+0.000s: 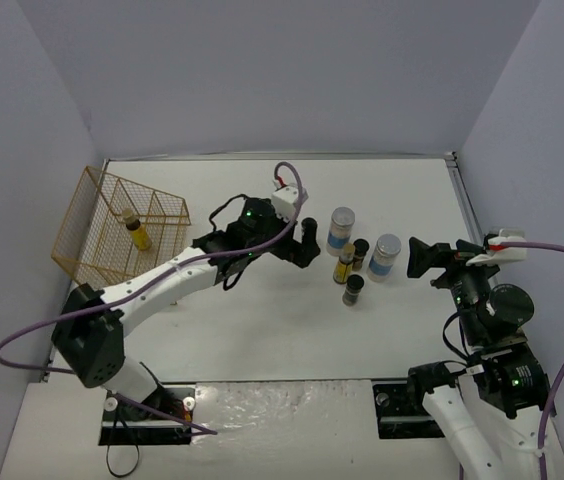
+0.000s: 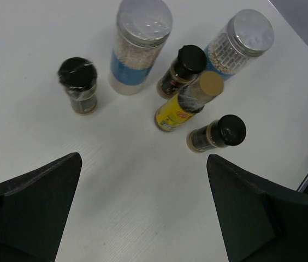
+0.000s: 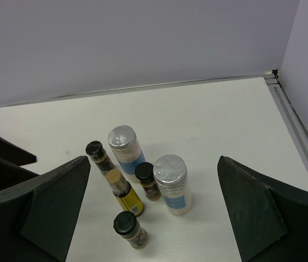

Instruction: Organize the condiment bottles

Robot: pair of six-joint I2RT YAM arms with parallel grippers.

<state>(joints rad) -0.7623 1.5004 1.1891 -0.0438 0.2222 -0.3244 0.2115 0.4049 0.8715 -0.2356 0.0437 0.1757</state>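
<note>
Six condiment bottles stand clustered right of centre. Two are tall clear jars (image 1: 341, 229) (image 1: 385, 256) with grey lids. Between them stand a yellow bottle (image 1: 344, 264) and short black-lidded jars (image 1: 361, 250) (image 1: 353, 290). A third black-lidded jar (image 2: 78, 85) stands apart on the cluster's left. Another yellow bottle (image 1: 139, 230) stands inside the gold wire rack (image 1: 102, 255). My left gripper (image 1: 307, 240) (image 2: 144, 164) hovers open just left of the cluster, holding nothing. My right gripper (image 1: 424, 260) (image 3: 154, 164) is open to its right, facing the clear jar (image 3: 173, 184) and the yellow bottle (image 3: 124, 192).
The rack stands at the table's left edge, its open top facing up. A metal rail (image 1: 467, 215) runs along the table's right edge. Grey walls enclose the back and sides. The left arm (image 1: 162, 280) stretches diagonally across the table's middle.
</note>
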